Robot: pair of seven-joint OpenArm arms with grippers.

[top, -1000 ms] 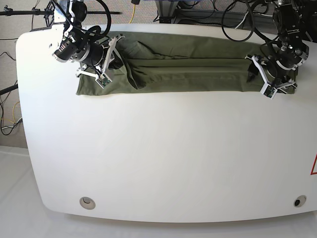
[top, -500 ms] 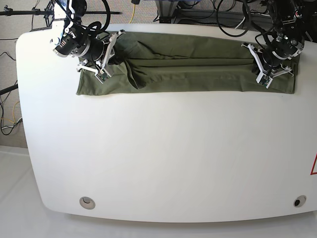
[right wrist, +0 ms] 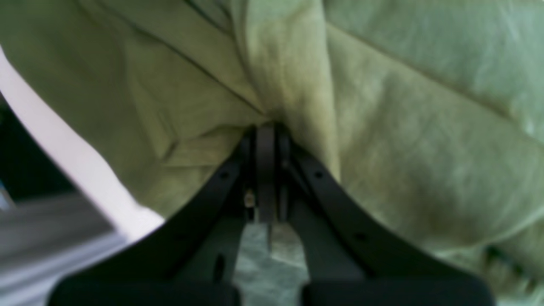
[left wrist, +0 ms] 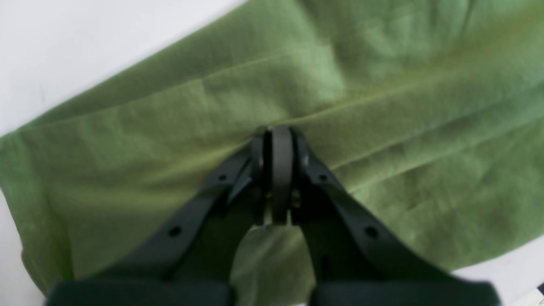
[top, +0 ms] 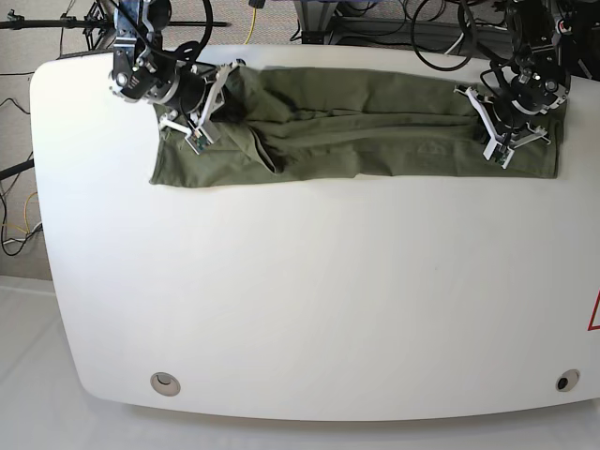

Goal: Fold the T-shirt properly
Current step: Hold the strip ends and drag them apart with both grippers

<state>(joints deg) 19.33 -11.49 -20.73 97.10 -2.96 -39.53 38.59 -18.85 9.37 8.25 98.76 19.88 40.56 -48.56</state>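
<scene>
The olive-green T-shirt (top: 375,131) lies as a long narrow strip along the far edge of the white table (top: 319,281). At the strip's right end, my left gripper (top: 499,120) is pressed down on the cloth. In the left wrist view its jaws are shut on a ridge of the T-shirt (left wrist: 382,85), the left gripper (left wrist: 272,134) pinching a crease. My right gripper (top: 212,105) is at the strip's left end. The right wrist view shows the right gripper (right wrist: 266,129) shut on a bunched fold of the T-shirt (right wrist: 425,127).
Cables and stands crowd the space behind the table's far edge. Two round holes (top: 166,382) (top: 566,381) sit near the front corners. A red marking (top: 594,314) shows at the right edge. The table's rim (right wrist: 63,161) passes close to the right gripper.
The left gripper has gone from open to shut on the cloth and shifted toward the far edge. The right gripper has moved back and right, dragging the left end with it.
</scene>
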